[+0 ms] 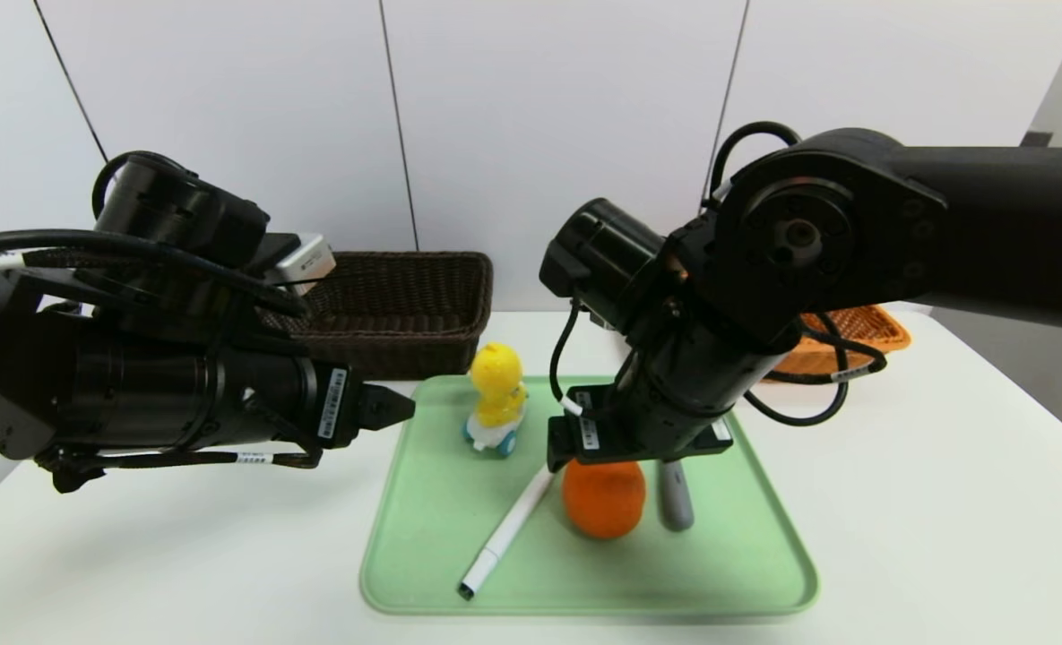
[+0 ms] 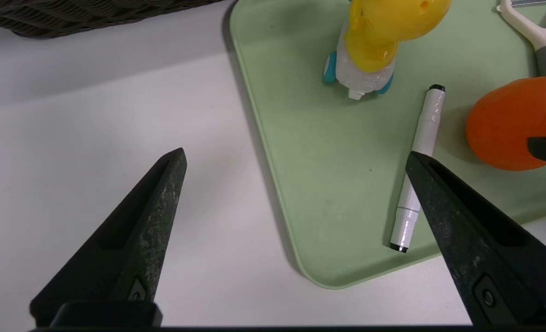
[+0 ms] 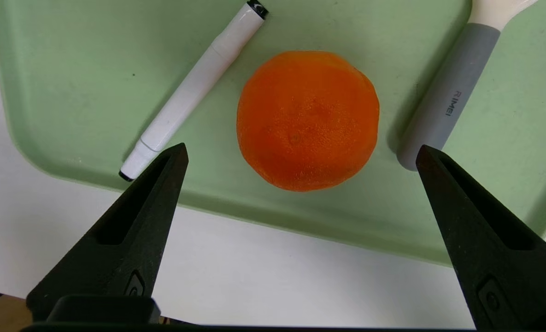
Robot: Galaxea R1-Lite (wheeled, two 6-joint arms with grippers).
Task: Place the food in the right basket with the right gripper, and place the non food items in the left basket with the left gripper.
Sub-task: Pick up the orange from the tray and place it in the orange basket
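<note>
Over the green tray (image 3: 300, 221), the right gripper (image 3: 302, 150) angled down above the orange (image 3: 308, 121), fingers spread wide and empty.

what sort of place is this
Probably a robot test bench or lab: a black right arm reaches over a green tray of mixed items on a white table, with plain white panels behind.
</note>
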